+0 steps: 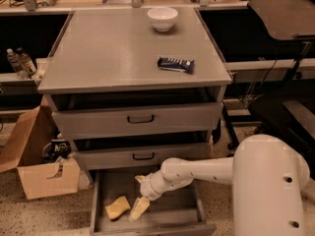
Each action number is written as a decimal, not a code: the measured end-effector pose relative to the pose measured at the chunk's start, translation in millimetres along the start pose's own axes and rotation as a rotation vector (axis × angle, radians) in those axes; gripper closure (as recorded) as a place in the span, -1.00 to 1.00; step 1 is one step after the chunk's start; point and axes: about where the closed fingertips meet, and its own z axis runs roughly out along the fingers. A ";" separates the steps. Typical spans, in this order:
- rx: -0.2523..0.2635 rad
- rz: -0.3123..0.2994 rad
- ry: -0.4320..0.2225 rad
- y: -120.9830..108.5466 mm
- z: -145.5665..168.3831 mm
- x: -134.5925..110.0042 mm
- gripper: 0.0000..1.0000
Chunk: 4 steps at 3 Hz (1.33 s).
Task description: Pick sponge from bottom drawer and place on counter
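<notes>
The pale-yellow sponge [117, 208] lies on the floor of the open bottom drawer [177, 211], towards its left front. My gripper [140, 194] reaches down into the drawer just to the right of the sponge. It is open, and its lower yellowish finger pad [139, 208] sits right beside the sponge's right edge. The white arm stretches in from the lower right. The grey counter [118, 53] is the top of the cabinet above.
A white bowl [162, 17] and a dark blue wrapped bar [175, 64] rest on the counter. Two shut drawers with black handles [140, 118] sit above the open one. An open cardboard box [34, 168] stands on the floor at the left, with bottles [19, 62] behind it.
</notes>
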 end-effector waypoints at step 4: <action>0.089 0.070 -0.101 -79.0 147.1 77.4 -1.00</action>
